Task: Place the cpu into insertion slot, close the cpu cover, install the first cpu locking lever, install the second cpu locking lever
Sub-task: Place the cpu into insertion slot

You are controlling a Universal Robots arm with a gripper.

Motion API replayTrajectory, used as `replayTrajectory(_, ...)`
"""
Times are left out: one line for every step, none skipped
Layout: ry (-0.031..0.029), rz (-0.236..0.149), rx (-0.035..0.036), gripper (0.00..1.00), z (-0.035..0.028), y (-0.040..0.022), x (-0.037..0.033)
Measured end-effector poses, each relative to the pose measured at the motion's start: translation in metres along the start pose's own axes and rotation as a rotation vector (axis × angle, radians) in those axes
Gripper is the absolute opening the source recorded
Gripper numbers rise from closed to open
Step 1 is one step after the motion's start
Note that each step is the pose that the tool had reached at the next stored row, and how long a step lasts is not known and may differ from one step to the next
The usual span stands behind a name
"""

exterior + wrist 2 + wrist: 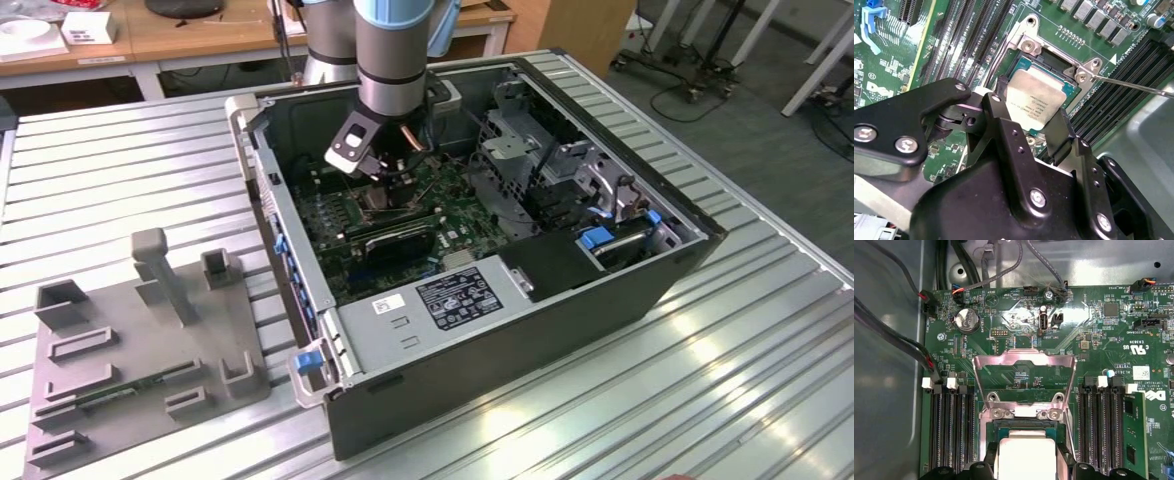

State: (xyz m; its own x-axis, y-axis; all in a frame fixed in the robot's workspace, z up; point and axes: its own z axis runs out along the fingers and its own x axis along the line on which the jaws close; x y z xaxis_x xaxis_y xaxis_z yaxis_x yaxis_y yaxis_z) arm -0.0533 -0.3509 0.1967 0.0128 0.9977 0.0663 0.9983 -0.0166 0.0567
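Observation:
My gripper (383, 183) reaches down into the open computer case over the green motherboard (461, 200). In both wrist views its black fingers (1059, 131) sit against two opposite edges of the cpu (1035, 100), a silvery square chip, and are shut on it. The cpu (1021, 455) lies level at the insertion slot (1050, 62), whose dark inside shows along the chip's edge; I cannot tell whether it is fully seated. The cpu cover (1024, 357), a silvery frame, stands swung open beyond the slot (1024, 426). A thin locking lever (1134, 85) sticks out sideways, unlatched.
Rows of long black memory slots (949, 430) flank the socket on both sides. Cables (904, 347) run along the case wall. The case's power supply (441, 300) and drive cage (534, 170) hem in the board. A grey fixture plate (147, 350) lies on the table at the exterior view's left.

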Motion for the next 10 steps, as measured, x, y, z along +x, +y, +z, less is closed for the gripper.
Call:
replayTrajectory(-0.0002, 0.004, -0.0003, 0.54, 0.0001, 0.0001, 0.0000)
replayTrajectory(-0.0003, 0.008, -0.0005, 0.54, 0.0001, 0.0002, 0.0000)
replayTrajectory(-0.0005, 0.009, -0.0006, 0.54, 0.0001, 0.0002, 0.0000)
replayTrajectory(-0.0005, 0.009, -0.0006, 0.54, 0.0001, 0.0002, 0.0000)
replayTrajectory(-0.0005, 0.009, -0.0006, 0.54, 0.0001, 0.0002, 0.0000)
replayTrajectory(-0.0005, 0.009, -0.0007, 0.54, 0.0001, 0.0002, 0.0000)
replayTrajectory(-0.0003, 0.009, -0.0008, 0.54, 0.0003, 0.0003, 0.0002)
replayTrajectory(-0.0002, 0.008, -0.0007, 0.54, 0.0003, 0.0003, 0.0004)
replayTrajectory(-0.0002, 0.005, -0.0004, 0.54, 0.0003, 0.0003, 0.0003)
replayTrajectory(-0.0002, 0.002, -0.0002, 0.54, 0.0004, 0.0003, 0.0003)
